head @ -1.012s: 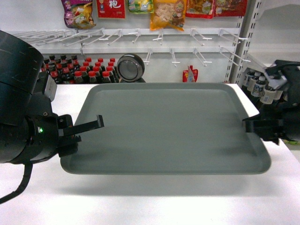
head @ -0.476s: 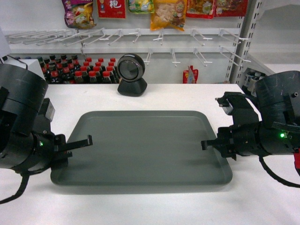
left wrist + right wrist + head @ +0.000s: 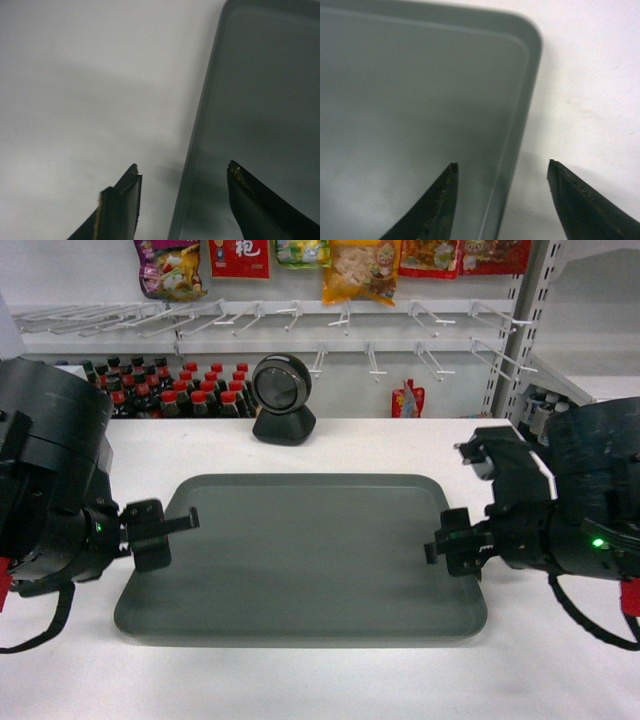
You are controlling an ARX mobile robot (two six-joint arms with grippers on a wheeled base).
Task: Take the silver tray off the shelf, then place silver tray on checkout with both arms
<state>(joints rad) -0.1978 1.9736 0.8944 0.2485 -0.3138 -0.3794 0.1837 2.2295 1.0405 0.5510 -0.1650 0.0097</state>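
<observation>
The silver tray [image 3: 300, 550] lies flat on the white checkout [image 3: 320, 680], long sides running left to right. My left gripper [image 3: 165, 533] is at its left short rim and stands open. In the left wrist view one finger is over the checkout [image 3: 75, 100] and the other over the tray [image 3: 260, 100], with the left gripper [image 3: 183, 167] straddling the rim without touching it. My right gripper [image 3: 447, 543] is open at the right short rim. In the right wrist view the right gripper [image 3: 502, 164] straddles the tray [image 3: 420, 90] edge the same way, checkout [image 3: 590, 75] beyond. The shelf [image 3: 120, 340] stands behind.
A black round device [image 3: 281, 398] stands on the checkout just behind the tray. Rows of red-capped dark bottles [image 3: 170, 400] fill the back left, more bottles [image 3: 535, 405] the right. Snack packs [image 3: 360, 270] hang above bare peg hooks. A perforated upright [image 3: 520, 320] rises at right.
The tray has come down from a raised position near the camera and now rests on the checkout. Both arms lowered with it, and the fingers now stand apart around its rims.
</observation>
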